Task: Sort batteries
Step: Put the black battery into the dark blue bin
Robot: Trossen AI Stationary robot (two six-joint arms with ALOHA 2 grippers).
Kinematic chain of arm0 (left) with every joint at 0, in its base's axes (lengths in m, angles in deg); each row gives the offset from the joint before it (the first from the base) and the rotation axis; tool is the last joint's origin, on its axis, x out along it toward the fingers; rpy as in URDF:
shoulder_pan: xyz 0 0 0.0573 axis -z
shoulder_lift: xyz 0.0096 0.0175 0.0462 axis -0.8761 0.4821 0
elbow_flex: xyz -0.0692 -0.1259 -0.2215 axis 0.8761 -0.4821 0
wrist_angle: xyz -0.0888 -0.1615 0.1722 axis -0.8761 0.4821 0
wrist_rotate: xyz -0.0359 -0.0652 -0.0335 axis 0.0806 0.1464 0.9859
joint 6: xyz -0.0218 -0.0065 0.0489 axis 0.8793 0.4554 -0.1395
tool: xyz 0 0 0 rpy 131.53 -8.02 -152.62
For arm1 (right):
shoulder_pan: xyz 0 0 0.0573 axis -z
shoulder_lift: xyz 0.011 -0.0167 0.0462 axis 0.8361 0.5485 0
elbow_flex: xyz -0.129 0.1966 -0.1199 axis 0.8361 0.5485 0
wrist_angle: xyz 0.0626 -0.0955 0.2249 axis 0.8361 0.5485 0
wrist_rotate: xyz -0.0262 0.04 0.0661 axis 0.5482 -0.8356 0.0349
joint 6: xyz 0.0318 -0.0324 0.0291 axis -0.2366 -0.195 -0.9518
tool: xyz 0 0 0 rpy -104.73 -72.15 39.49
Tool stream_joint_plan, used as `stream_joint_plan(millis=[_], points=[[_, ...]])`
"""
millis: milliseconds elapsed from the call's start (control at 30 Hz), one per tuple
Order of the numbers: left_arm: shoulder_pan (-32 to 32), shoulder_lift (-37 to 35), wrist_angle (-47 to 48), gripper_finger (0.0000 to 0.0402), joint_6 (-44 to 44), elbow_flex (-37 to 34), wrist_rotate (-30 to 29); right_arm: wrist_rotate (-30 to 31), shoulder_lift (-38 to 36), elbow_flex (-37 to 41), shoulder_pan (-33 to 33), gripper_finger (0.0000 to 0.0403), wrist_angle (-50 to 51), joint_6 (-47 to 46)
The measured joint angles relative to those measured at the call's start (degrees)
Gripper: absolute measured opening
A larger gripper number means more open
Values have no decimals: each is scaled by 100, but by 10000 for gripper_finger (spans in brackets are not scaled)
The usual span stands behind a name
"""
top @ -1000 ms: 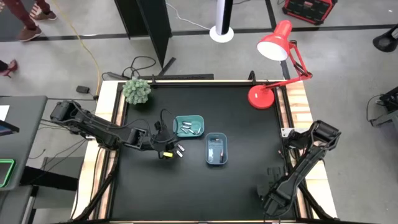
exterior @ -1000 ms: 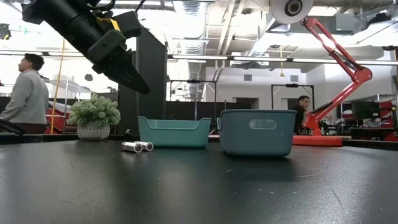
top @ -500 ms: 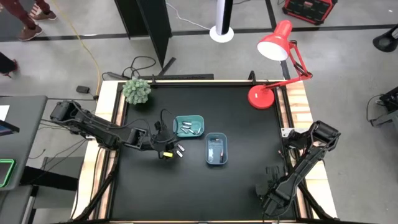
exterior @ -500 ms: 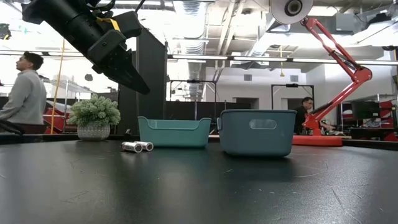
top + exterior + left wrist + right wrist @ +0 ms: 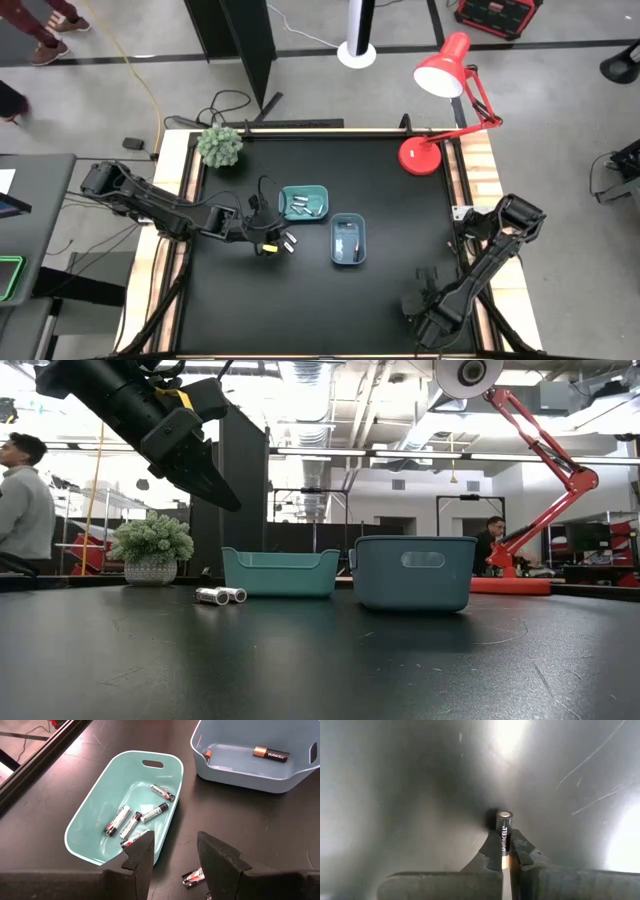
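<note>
My left gripper [image 5: 172,856] is open and hangs above the table [image 5: 190,460], left of the teal tray [image 5: 303,203]. Under it, two loose silver batteries [image 5: 221,596] lie on the table, also seen in the high view [image 5: 290,241]; one shows in the left wrist view [image 5: 194,876]. Several silver-and-black batteries [image 5: 134,817] lie in the teal tray [image 5: 95,820]. The blue tray [image 5: 347,240] holds two dark copper-ended batteries [image 5: 270,754]. My right gripper [image 5: 413,303] is low near the table's right near corner, shut on a dark battery [image 5: 504,836]. My right gripper pinches the dark battery by its body [image 5: 504,847] between the two fingers [image 5: 491,851], which lie along it. The silver end cap [image 5: 504,814] sticks out past the fingertips toward the table top. Whether that end touches the table, I cannot tell.
A potted plant [image 5: 220,146] stands at the far left corner and a red desk lamp [image 5: 440,75] at the far right corner. Wide bare black table lies on the near side of the trays [image 5: 320,660]. People [image 5: 20,495] move in the room behind.
My right gripper has shifted a little toward the table's left, staying near the near edge. The left arm and the batteries on the table have kept still. A person in the room behind has walked toward the left.
</note>
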Motion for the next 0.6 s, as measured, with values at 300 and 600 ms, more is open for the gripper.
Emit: stream_joint_plan(millis=[300,600], points=[[0,0,1,144,0,0,-1,239,-4,-274,160,7,-7,351],[2,1,1,144,2,0,-2,588,-13,-752,434,7,-243,1017]])
